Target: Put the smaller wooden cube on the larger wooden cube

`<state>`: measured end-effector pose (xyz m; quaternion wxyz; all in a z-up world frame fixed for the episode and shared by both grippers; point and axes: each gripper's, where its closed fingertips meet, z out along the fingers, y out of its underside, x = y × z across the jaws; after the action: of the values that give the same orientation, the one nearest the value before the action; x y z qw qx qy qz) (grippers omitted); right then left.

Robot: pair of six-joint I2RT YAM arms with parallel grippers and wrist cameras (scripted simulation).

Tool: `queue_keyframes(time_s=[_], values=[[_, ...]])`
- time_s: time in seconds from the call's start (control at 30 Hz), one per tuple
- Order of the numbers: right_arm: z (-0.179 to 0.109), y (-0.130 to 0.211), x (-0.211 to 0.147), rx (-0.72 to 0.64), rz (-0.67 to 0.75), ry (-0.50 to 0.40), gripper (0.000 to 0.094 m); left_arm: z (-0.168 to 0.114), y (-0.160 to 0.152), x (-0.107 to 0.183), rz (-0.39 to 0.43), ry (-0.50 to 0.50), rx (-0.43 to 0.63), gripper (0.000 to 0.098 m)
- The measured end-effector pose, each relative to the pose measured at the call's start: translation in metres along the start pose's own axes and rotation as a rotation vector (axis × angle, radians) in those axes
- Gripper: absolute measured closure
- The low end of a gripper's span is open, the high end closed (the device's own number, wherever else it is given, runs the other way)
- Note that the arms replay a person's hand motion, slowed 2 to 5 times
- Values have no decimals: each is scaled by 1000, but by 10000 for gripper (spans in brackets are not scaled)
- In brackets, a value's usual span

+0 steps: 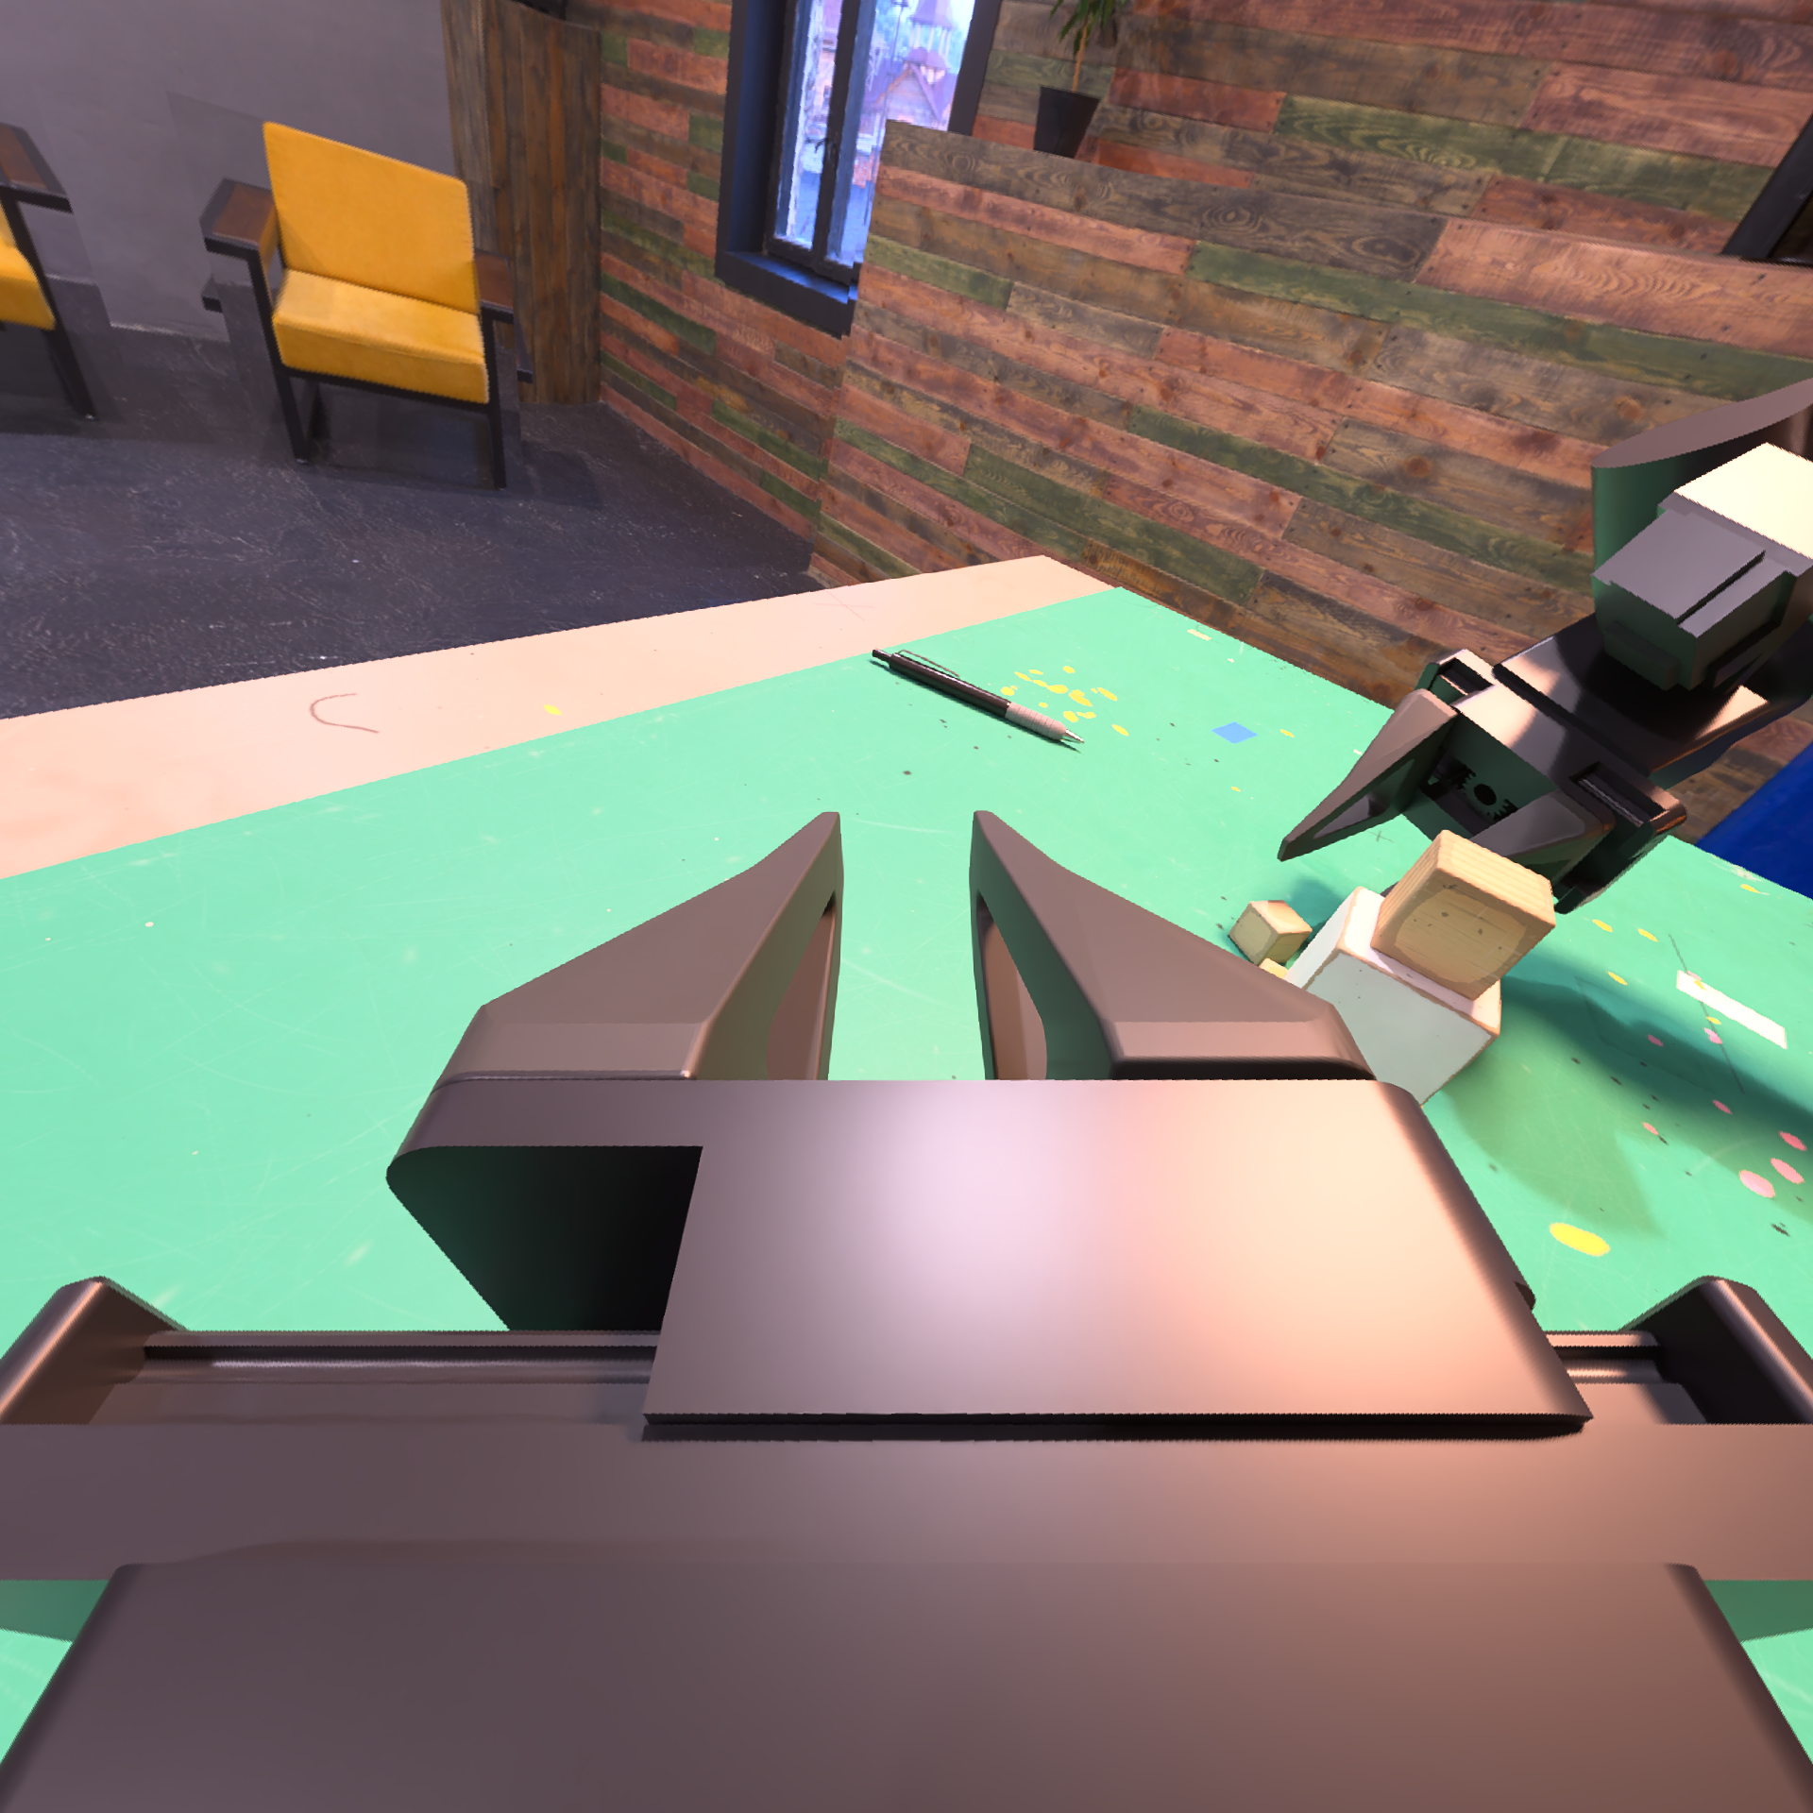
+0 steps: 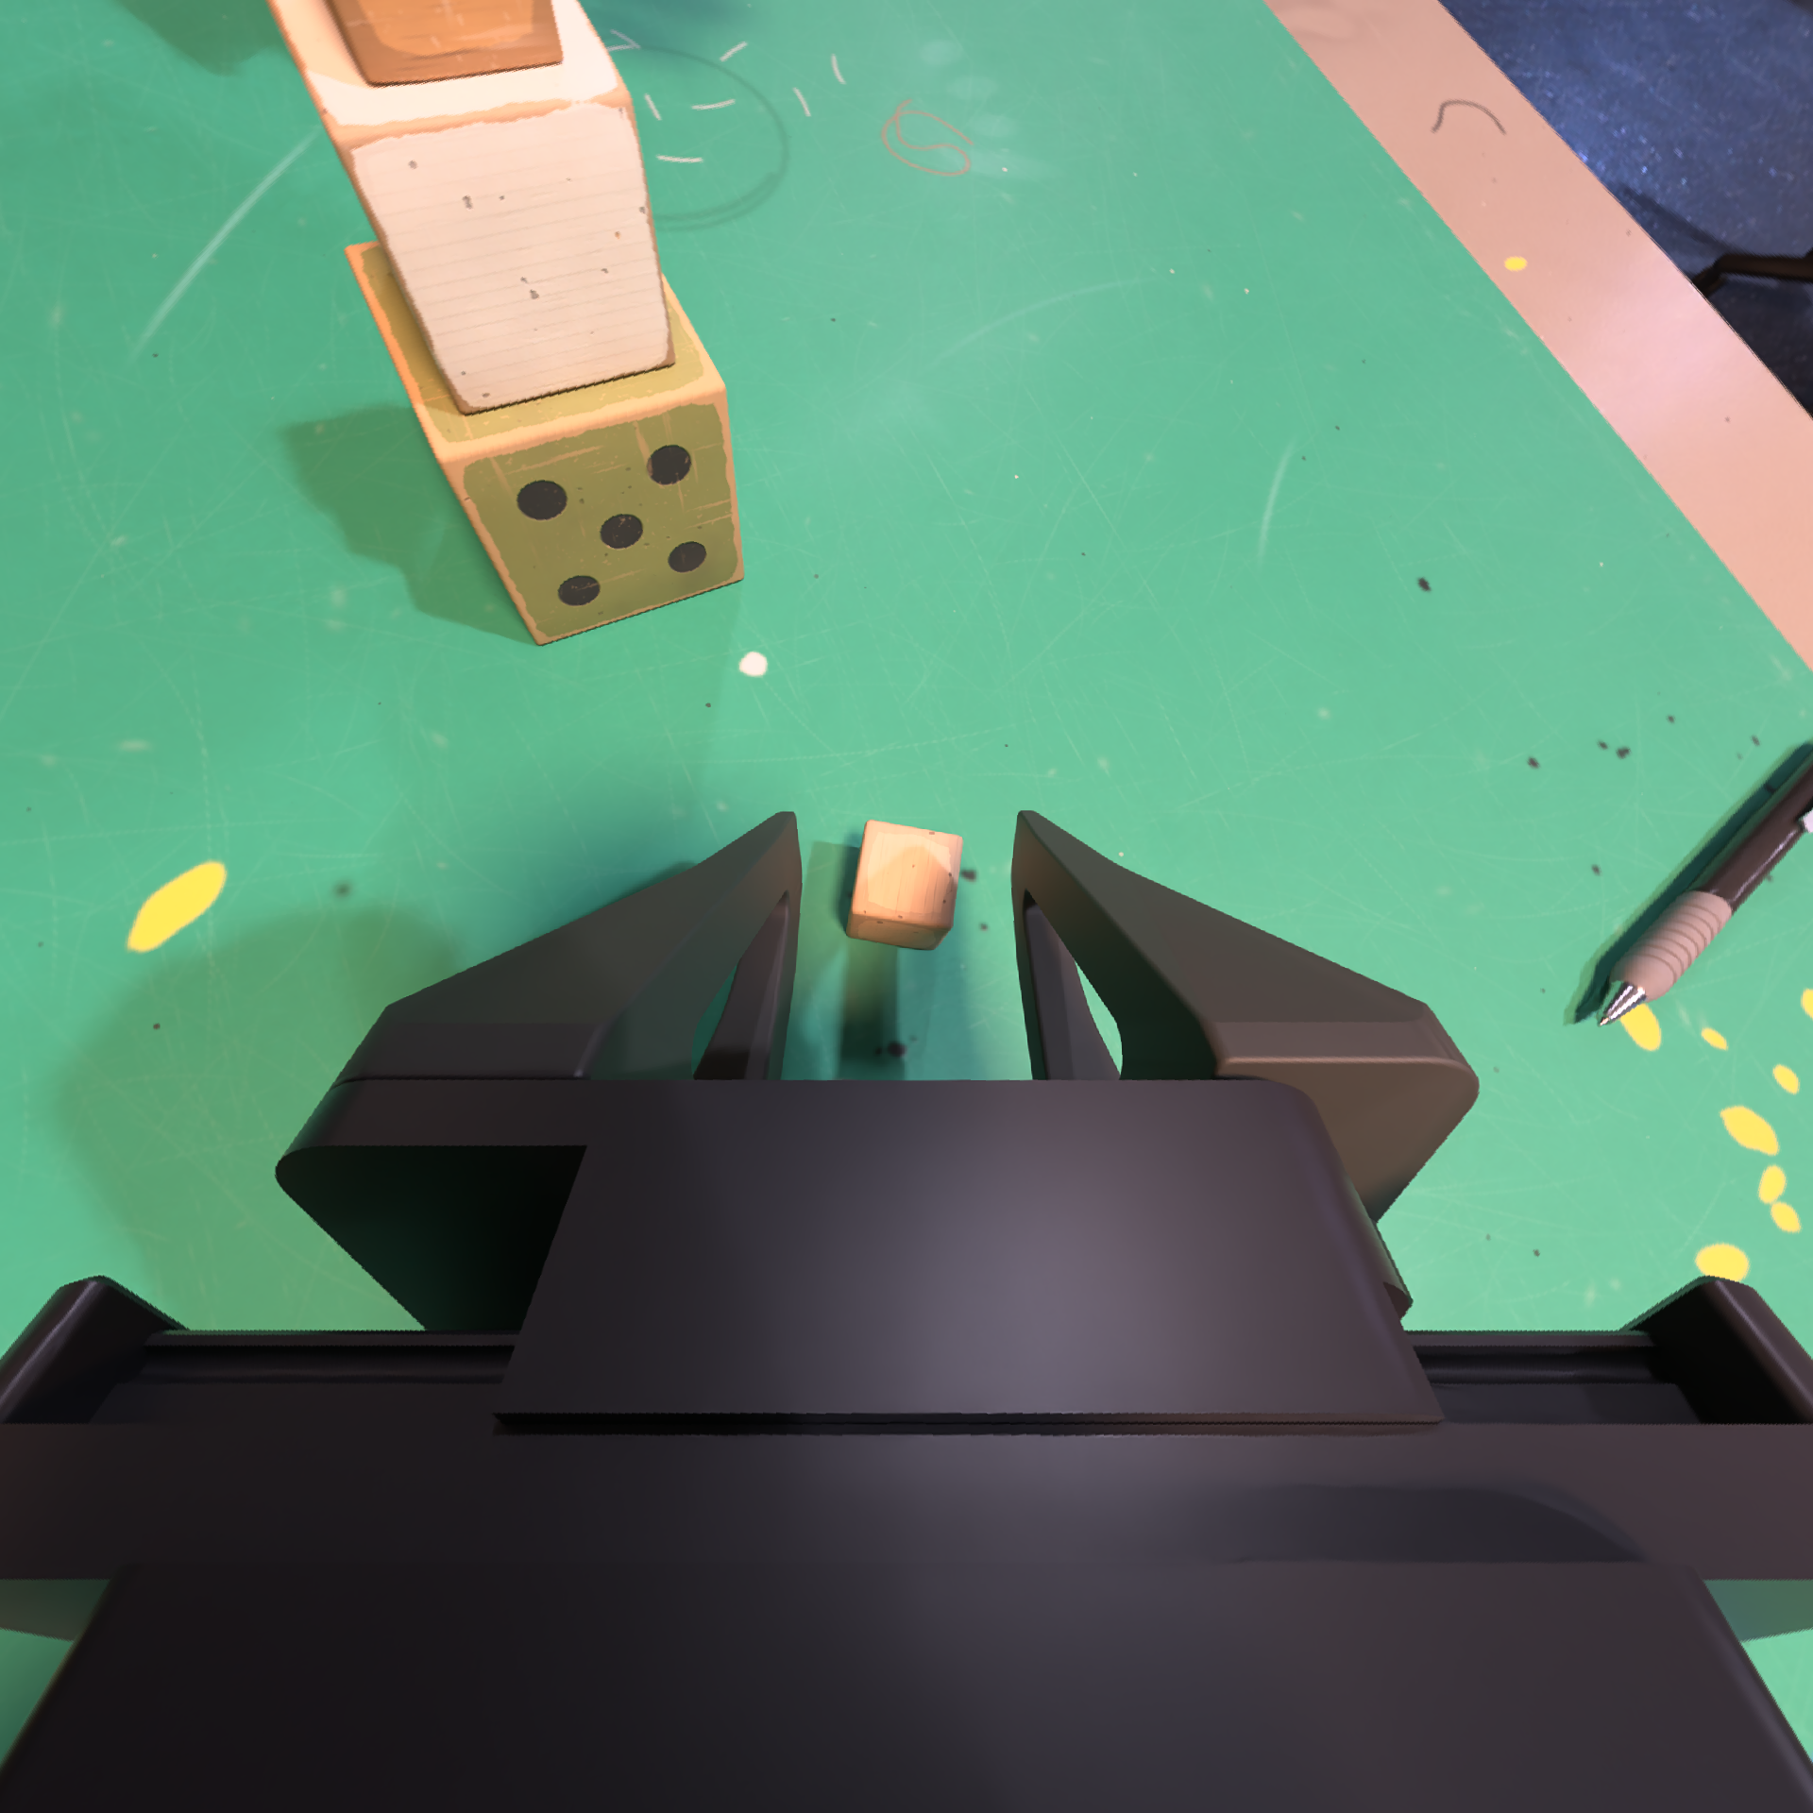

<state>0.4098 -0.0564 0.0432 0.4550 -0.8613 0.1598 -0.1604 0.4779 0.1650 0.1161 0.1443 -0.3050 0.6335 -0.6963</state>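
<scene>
The smaller wooden cube [image 2: 903, 883] lies on the green mat [image 2: 1177, 491], apart from both fingers of my open right gripper [image 2: 907, 834], which hangs just above it. The cube also shows in the left wrist view [image 1: 1269, 927]. The larger wooden cube [image 1: 1462, 912] sits on top of a white block [image 1: 1393, 1020]. In the right wrist view the white block [image 2: 510, 245] stands on a green die [image 2: 598, 510], and the larger cube [image 2: 451, 34] is cut off by the top edge. My left gripper [image 1: 907, 834] is slightly open and empty over bare mat, left of the stack.
A black pen [image 1: 976, 695] lies on the mat beyond the left gripper; it also shows at the right edge of the right wrist view [image 2: 1717, 883]. The table's pale edge [image 1: 392, 687] runs along the far side. A blue object [image 1: 1766, 834] sits at the far right.
</scene>
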Motion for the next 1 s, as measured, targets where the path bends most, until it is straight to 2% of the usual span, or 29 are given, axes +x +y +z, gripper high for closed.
queue_keyframes(time_s=[0.47, 0.7, 1.0], values=[[4, 5, 1, -59, 133, 40, 519, 1, 0, -2, -19, 2, -3, 758], [6, 6, 5, -85, 151, 74, 458, 1, 0, -2, -17, 3, -1, 767], [8, 9, 4, -106, 162, 77, 446, 1, -1, -1, -15, 5, 1, 784]])
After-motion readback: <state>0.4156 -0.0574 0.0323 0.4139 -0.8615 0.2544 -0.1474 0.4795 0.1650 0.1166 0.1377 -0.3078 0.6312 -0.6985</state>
